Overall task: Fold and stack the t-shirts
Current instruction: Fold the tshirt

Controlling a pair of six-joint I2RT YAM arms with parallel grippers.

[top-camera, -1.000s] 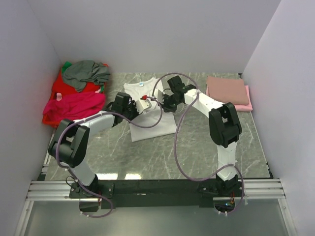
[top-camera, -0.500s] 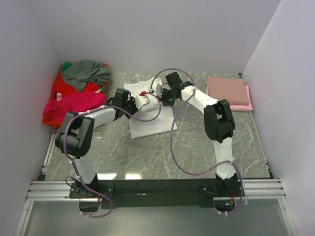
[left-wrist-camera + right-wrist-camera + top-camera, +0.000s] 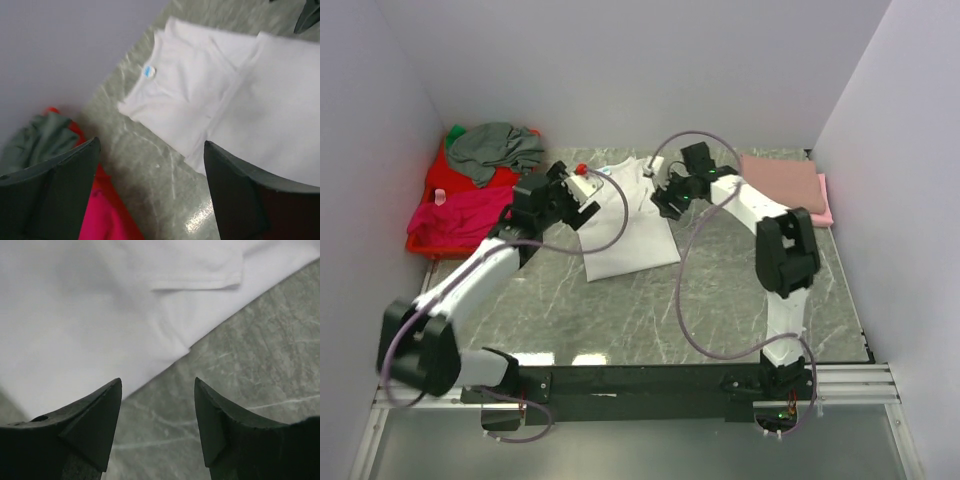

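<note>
A white t-shirt (image 3: 630, 228) lies partly folded on the marble table, its light-blue neck label (image 3: 149, 71) toward the back wall. My left gripper (image 3: 586, 192) hovers open beside the shirt's left edge. In the left wrist view nothing sits between the left gripper (image 3: 151, 145) fingers, only bare table. My right gripper (image 3: 662, 200) is open over the shirt's right edge. In its wrist view the right gripper (image 3: 157, 381) frames shirt hem (image 3: 100, 315) and table. Folded pink t-shirts (image 3: 782, 185) lie stacked at the back right.
A red basket (image 3: 438, 180) at the back left holds a grey t-shirt (image 3: 498, 148) and a magenta t-shirt (image 3: 465, 212) that spills over its front. White walls close in the left, back and right. The arms' purple cables loop above the table.
Both grippers were shut on the white shirt and have now opened and let it go. The left arm swung back to the left. The right gripper drew slightly right.
</note>
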